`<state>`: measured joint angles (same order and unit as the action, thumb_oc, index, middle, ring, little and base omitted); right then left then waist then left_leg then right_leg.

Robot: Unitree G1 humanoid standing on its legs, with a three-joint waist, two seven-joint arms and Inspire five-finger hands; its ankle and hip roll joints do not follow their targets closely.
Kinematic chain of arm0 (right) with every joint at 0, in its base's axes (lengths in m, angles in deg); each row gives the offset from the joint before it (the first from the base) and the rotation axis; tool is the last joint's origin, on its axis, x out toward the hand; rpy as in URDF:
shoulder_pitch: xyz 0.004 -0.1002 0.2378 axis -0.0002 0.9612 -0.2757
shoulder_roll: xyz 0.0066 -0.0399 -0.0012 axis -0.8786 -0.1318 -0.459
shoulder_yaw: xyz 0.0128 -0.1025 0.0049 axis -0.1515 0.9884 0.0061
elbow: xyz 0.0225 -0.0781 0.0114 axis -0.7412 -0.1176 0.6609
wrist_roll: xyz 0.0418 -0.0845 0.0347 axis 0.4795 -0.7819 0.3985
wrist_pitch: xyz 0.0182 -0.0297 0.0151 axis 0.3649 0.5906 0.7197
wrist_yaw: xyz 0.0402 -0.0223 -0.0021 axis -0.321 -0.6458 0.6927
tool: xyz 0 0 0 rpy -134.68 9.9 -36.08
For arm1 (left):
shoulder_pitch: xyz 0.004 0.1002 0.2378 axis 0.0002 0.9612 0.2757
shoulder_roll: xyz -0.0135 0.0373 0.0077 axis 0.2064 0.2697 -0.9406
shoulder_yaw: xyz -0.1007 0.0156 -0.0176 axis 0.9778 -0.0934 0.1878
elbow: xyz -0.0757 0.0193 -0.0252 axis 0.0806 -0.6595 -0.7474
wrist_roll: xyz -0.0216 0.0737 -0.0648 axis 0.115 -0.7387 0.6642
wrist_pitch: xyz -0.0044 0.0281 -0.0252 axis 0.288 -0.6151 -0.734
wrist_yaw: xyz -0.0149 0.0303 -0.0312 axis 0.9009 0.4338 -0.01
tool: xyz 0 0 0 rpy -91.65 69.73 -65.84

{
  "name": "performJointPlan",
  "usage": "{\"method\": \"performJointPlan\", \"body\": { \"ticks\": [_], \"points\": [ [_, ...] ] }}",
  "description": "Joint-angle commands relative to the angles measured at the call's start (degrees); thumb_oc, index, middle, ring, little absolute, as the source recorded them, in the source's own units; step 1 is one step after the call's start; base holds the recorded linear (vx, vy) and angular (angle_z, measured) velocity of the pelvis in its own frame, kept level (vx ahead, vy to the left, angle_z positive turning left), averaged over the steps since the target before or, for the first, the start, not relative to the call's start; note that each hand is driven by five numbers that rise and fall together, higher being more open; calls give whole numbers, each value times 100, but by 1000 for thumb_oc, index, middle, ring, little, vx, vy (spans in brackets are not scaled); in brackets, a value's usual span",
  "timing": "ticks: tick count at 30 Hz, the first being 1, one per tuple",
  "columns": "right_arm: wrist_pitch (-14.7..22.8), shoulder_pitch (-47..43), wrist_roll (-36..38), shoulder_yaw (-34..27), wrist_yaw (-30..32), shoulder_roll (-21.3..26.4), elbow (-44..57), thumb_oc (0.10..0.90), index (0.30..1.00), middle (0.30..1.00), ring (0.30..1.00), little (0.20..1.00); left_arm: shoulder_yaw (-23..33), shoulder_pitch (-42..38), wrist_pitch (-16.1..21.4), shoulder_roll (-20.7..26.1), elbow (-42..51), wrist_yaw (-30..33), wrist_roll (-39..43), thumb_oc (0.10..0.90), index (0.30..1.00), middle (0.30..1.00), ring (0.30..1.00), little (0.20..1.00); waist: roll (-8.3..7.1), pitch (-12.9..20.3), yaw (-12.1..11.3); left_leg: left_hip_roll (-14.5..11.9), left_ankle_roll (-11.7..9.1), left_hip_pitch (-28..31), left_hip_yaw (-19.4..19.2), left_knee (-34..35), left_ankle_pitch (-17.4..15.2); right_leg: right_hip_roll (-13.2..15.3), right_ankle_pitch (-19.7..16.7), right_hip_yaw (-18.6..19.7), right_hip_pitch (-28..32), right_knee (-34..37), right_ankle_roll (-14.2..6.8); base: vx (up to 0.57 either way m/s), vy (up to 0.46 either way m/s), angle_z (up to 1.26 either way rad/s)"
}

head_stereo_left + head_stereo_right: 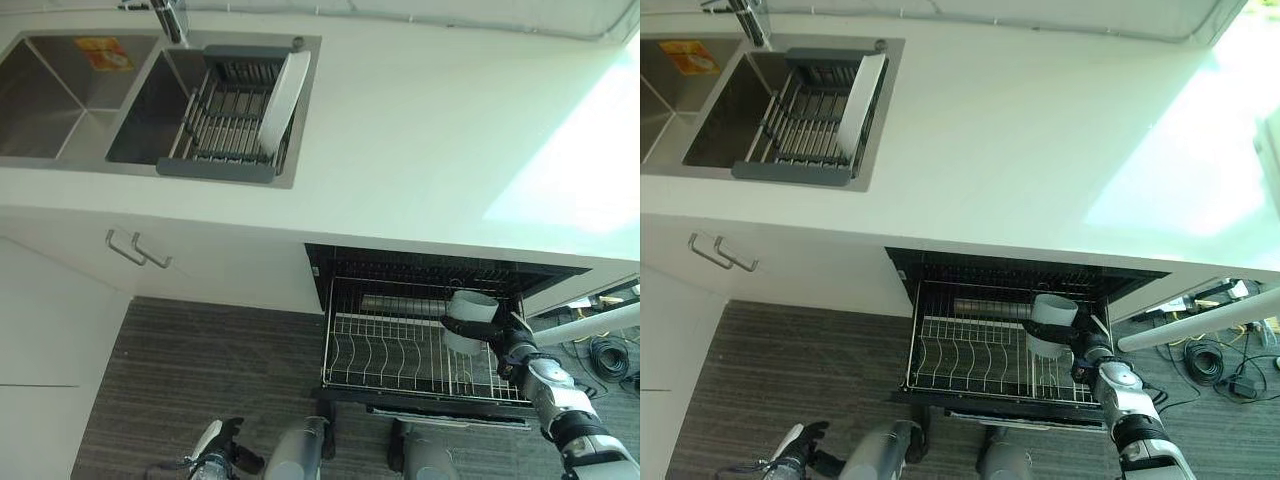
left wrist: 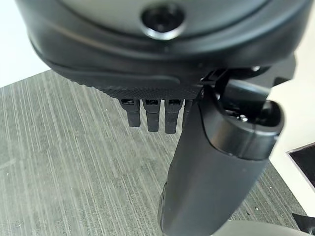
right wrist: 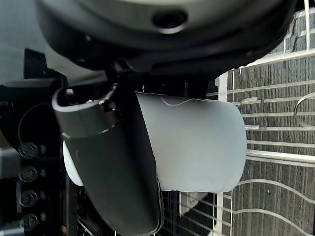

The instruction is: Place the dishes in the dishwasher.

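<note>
We hold a white cup in our right robot hand, fingers wrapped round it, lower right above the dishwasher rack; next we lower and release it. Our left robot hand hangs relaxed and empty.

Faucet, cabinet handles, striped grey floor.
</note>
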<state>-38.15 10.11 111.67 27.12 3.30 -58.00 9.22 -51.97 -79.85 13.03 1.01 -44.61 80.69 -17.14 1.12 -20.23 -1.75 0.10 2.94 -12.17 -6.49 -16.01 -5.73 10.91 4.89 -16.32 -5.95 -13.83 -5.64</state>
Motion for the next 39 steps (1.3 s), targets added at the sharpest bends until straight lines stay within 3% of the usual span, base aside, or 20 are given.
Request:
{"method": "performJointPlan", "body": {
  "ticks": [1, 3, 8, 18, 32, 33, 34, 39],
  "points": [
    [470, -375, 257, -63, 282, 326, 37, 400, 300, 300, 300, 300, -217, 88, 13, 145, 12, 213, -100, 800, 900, 900, 900, 900, 72, 334, 1, -497, -500, 235, -85, -118, -630, -17, 551, 249, -401, -336, -66, -41, 6, 3],
    [513, -419, 208, -65, 331, 318, -29, 400, 300, 300, 300, 300, -231, 70, 43, 135, 7, 215, -77, 800, 900, 900, 900, 900, 106, 291, 11, -492, -509, 206, -78, -118, -619, -11, 549, 251, -428, -336, -53, -17, 4, 2],
    [1013, -597, -262, -51, 1336, 347, -148, 400, 300, 300, 300, 300, -363, 49, 132, 108, 69, 380, -224, 800, 900, 900, 900, 900, 233, 171, 68, -451, -549, 105, -66, -118, -586, 7, 526, 323, -573, -336, -48, -37, 16, 1],
    [1556, -644, -834, -133, 2697, 523, -206, 400, 300, 300, 300, 300, -507, 15, 154, 52, 101, 450, -14, 800, 900, 900, 900, 900, 411, 48, 185, -422, -552, 19, -150, -118, -569, 17, 498, 439, -729, -336, -56, -3, 7, 0],
    [1211, -430, -913, -7, 2820, 504, -534, 406, 309, 309, 309, 309, -562, -24, 110, 73, 206, 430, 38, 800, 900, 900, 900, 900, 470, -54, 243, -363, -518, 18, -193, -118, -596, 14, 484, 504, -777, -336, -57, 3, -2, -1],
    [1217, -415, -911, -2, 2863, 492, -545, 573, 559, 559, 559, 559, -560, -28, 97, 72, 221, 429, 39, 800, 900, 900, 900, 900, 476, -60, 247, -361, -516, 12, -194, -118, -596, 12, 483, 508, -783, -336, -57, 0, 0, 0],
    [1218, -398, -922, -4, 2896, 479, -550, 800, 900, 900, 900, 900, -556, -30, 83, 68, 231, 424, 38, 800, 900, 900, 900, 900, 479, -64, 250, -358, -513, 12, -195, -118, -598, 11, 483, 511, -784, -336, -57, 0, 0, 0],
    [1220, -367, -957, 5, 3066, 437, -600, 800, 900, 900, 900, 900, -562, -33, 84, 63, 246, 425, 52, 800, 900, 900, 900, 900, 495, -86, 260, -341, -507, -7, -185, -118, -599, 0, 479, 531, -800, -336, -57, 0, 0, 0]
  ]
}}
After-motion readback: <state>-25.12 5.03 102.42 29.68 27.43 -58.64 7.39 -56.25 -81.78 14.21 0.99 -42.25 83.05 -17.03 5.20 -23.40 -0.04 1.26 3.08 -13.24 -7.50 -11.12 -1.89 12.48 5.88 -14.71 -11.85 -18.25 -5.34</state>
